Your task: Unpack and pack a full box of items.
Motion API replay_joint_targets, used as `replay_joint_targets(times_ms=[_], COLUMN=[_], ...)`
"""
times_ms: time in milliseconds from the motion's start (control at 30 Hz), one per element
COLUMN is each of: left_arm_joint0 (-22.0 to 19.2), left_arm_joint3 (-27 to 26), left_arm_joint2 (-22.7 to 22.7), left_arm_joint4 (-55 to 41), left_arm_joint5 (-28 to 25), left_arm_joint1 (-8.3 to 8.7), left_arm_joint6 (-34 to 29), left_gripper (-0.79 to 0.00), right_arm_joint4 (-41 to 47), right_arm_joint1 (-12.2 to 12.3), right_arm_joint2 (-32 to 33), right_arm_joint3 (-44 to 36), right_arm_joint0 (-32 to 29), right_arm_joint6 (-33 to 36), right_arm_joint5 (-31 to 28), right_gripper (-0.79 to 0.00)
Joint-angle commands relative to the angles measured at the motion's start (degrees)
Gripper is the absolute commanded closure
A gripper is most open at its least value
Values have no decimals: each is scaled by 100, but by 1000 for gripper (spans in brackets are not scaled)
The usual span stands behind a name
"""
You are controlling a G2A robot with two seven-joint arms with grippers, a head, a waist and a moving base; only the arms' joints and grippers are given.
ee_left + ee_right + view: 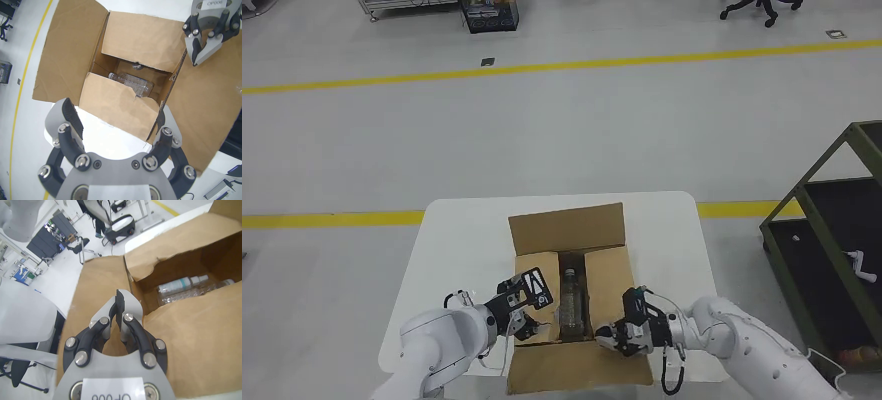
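Flaps first: the box (567,232) stands on the table (457,250), with a clear bottle (132,83) lying inside, half hidden by an inner flap (113,94). The left gripper (117,115), jaws wide, hangs by that flap. The right gripper (118,299), jaws nearly together on nothing, is over the outer flap (94,281). Press the inner flap fully back before reaching in

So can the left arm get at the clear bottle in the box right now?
Probably not cleanly. The left gripper hangs open above the box, but a torn inner flap overlaps the clear bottle, and the opening beside it looks narrow.
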Motion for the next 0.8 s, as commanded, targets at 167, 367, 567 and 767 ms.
replay_joint_targets(times_ms=[167, 367, 567, 767], left_arm_joint0=[8, -230, -679, -959], left_arm_joint3=[2, 195, 469, 795], left_arm_joint2=[46, 389, 1002, 1465], left_arm_joint4=[67, 52, -220, -2], left_arm_joint5=[183, 705, 1276, 1682], left_arm_joint1=[4, -38, -144, -216], left_arm_joint6=[186, 160, -237, -624], left_gripper=[-785, -785, -785, -785], right_arm_joint4=[-31, 151, 431, 449], right_arm_joint1=[189, 280, 272, 189], right_arm_joint2=[937, 1462, 1707, 1656], right_arm_joint3=[98, 297, 429, 503], right_arm_joint0=[-457, -971, -1165, -1285], right_arm_joint6=[-1010, -1324, -1351, -1385], right_arm_joint5=[469, 1229, 1707, 2142], right_gripper=[0, 0, 0, 0])
